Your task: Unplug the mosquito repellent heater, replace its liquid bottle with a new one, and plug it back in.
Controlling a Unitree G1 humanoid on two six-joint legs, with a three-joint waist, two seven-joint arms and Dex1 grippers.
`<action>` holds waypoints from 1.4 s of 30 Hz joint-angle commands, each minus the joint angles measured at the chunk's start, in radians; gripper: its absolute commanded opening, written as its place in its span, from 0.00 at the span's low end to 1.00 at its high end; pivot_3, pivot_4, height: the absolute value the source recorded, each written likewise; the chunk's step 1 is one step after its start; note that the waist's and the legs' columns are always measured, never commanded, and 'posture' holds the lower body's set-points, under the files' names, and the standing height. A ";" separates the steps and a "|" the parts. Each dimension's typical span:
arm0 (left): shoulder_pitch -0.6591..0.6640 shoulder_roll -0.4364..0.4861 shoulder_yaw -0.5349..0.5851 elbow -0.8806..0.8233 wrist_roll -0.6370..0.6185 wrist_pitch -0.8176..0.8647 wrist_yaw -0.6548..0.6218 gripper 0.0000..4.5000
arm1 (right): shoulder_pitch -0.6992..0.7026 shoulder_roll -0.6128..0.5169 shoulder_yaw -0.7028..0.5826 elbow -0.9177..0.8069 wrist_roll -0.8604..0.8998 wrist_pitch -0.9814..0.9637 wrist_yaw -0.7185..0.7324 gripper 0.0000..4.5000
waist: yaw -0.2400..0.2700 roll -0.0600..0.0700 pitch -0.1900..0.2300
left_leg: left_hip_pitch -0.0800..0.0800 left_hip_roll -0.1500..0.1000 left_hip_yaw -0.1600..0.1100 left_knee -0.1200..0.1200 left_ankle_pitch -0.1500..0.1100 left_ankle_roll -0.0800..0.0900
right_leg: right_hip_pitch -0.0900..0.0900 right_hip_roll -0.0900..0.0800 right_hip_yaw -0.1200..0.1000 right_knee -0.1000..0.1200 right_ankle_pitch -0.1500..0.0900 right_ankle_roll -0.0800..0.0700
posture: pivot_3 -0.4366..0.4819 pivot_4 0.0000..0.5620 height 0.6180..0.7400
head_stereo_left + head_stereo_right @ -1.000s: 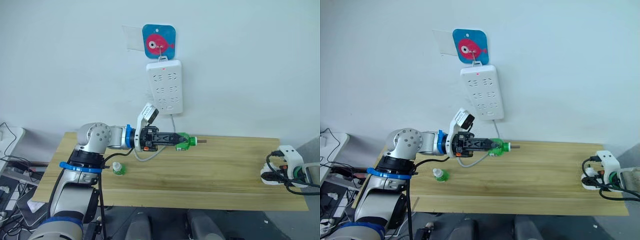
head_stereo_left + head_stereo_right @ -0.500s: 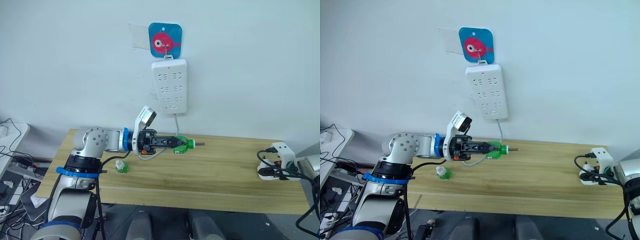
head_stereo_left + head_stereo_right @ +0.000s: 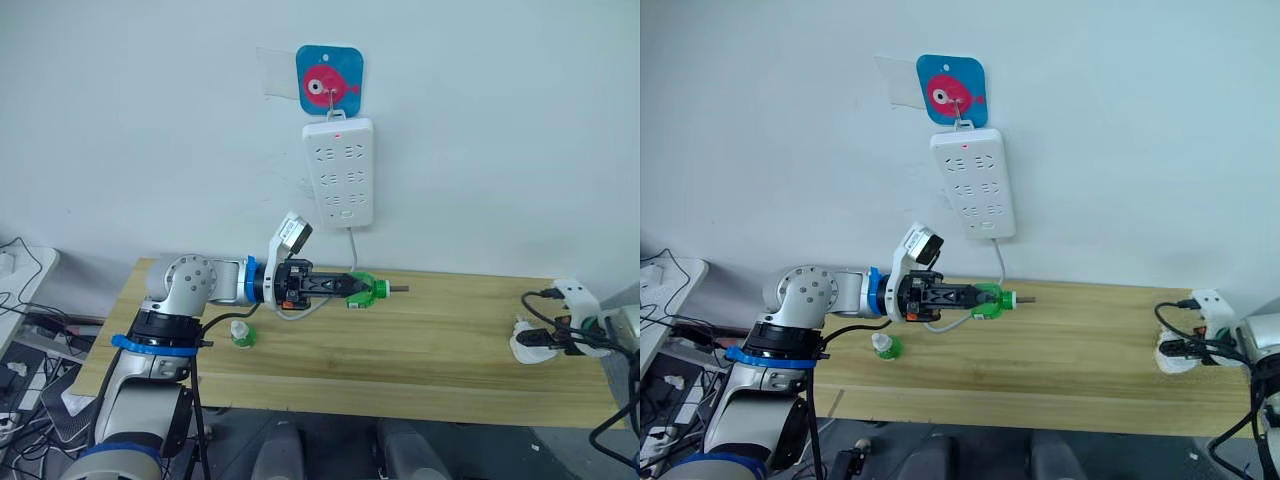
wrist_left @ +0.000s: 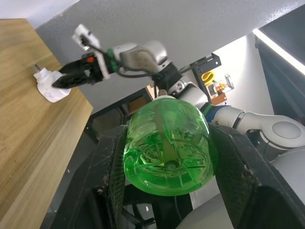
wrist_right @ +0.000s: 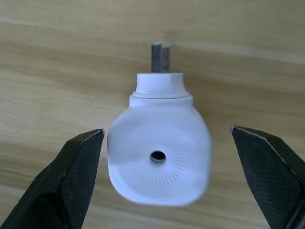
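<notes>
Left gripper (image 3: 352, 285): clamped on translucent green plastic liquid bottle (image 3: 364, 288), frame centre, above wooden table (image 3: 440, 340). Right gripper (image 5: 164, 183): fingers spread wide around small rounded white plastic heater (image 5: 159, 162) (lying on table), right edge.

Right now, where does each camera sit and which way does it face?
Head eyes: forward and down over the table, both arms showing.
Left wrist: along the left gripper, shut on the green bottle.
Right wrist: down at the heater on the wood, right gripper open around it.
Shared: left wrist and head views both show the heater.
</notes>
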 commanded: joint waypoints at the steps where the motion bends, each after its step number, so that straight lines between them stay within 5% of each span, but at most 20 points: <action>1: -0.002 0.007 0.016 -0.015 0.000 -0.018 -0.033 0.49 | 0.030 -0.073 -0.156 -0.216 0.078 0.170 0.001 0.99 | -0.001 0.000 0.000 | 0.000 0.000 0.000 0.000 0.000 0.000 | 0.000 0.000 0.000 0.000 0.000 0.000 | 0.49 0.30 1.00; 3: 0.007 0.005 0.016 -0.011 0.012 -0.043 -0.042 0.49 | 0.043 -0.067 -0.283 -0.342 0.133 0.292 -0.019 0.99 | -0.004 0.000 0.000 | 0.000 0.000 0.000 0.000 0.000 0.000 | 0.000 0.000 0.000 0.000 0.000 0.000 | 0.48 0.30 1.00; 7: 0.034 -0.064 0.013 -0.019 0.060 -0.152 -0.009 0.49 | 0.073 0.179 -0.716 -0.618 0.195 0.527 -0.125 0.99 | -0.002 -0.001 -0.002 | 0.001 0.000 -0.001 0.000 0.001 -0.001 | 0.001 0.000 -0.001 0.001 0.000 0.000 | 0.46 0.27 1.00; 13: 0.019 -0.207 0.071 0.010 0.078 -0.251 0.099 0.49 | 0.116 0.753 -1.146 -1.045 0.385 0.556 -0.342 0.99 | 0.002 0.000 -0.002 | -0.002 0.000 -0.003 0.000 0.002 -0.004 | 0.000 -0.001 -0.002 0.000 0.000 0.000 | 0.42 0.25 1.00; 15: 0.009 -0.241 0.074 0.022 0.096 -0.284 0.115 0.49 | 0.056 0.977 -1.229 -1.174 0.472 0.556 -0.433 0.99 | -0.008 0.002 -0.004 | -0.001 -0.001 -0.002 0.000 0.002 -0.004 | 0.000 -0.003 -0.002 0.001 0.000 0.000 | 0.40 0.24 1.00; 18: 0.003 -0.263 0.053 0.042 0.147 -0.341 0.111 0.49 | -0.004 1.161 -1.295 -1.254 0.567 0.556 -0.531 0.99 | -0.033 0.005 -0.005 | 0.000 -0.002 -0.001 -0.001 0.004 -0.009 | -0.001 -0.003 0.000 0.004 0.001 0.001 | 0.39 0.24 1.00; 24: -0.030 -0.302 0.071 0.126 0.209 -0.435 0.121 0.49 | 0.040 1.355 -1.259 -1.286 0.758 0.502 -0.691 0.99 | -0.051 0.005 -0.007 | 0.000 -0.003 -0.001 -0.001 0.004 -0.008 | -0.001 -0.003 0.000 0.004 0.002 0.003 | 0.38 0.24 1.00; 29: -0.048 -0.328 0.077 0.158 0.235 -0.478 0.124 0.49 | 0.133 1.378 -1.092 -1.254 0.962 0.369 -0.887 0.99 | -0.059 0.005 -0.007 | -0.001 -0.003 -0.001 -0.003 0.004 -0.008 | -0.001 -0.003 0.000 0.002 0.002 0.003 | 0.39 0.25 1.00; 42: -0.054 -0.362 0.100 0.148 0.234 -0.500 0.144 0.49 | 0.349 1.168 -0.622 -1.180 1.309 -0.095 -1.244 0.99 | -0.059 0.005 -0.006 | -0.003 -0.003 -0.002 -0.004 0.004 -0.008 | -0.002 -0.003 -0.001 0.000 0.001 0.003 | 0.41 0.27 1.00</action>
